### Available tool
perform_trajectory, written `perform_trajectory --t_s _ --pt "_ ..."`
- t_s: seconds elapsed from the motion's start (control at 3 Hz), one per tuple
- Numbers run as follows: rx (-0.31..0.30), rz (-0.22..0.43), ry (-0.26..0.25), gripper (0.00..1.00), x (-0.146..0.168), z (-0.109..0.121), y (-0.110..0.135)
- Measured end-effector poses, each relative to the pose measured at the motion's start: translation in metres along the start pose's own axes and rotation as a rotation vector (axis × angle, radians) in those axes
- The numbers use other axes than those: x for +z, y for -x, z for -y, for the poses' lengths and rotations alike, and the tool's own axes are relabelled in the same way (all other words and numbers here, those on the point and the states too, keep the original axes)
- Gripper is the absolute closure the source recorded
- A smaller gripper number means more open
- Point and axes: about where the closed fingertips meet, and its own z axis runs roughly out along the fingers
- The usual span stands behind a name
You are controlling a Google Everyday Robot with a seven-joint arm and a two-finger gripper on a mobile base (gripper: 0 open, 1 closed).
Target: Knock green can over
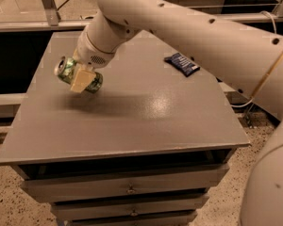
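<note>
The green can is tilted far over, its silver top pointing up and left, at the left part of the grey table. My gripper is at the can, its cream-coloured finger lying across the can's side. The white arm reaches in from the upper right. The can's lower end is near the table top; I cannot tell if it touches.
A dark blue snack packet lies on the table's far right. The table has drawers below its front edge. A dark gap drops off to the left of the table. A metal frame stands behind it.
</note>
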Motion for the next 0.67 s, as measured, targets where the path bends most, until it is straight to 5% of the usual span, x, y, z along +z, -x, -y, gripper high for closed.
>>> perform_trajectory --t_s 0.33,0.67 --pt "-0.121 -0.094 0.1 0.79 0.009 -0.018 -0.002" --pt "-0.184 -0.117 0.164 0.48 0.018 -0.031 0.002"
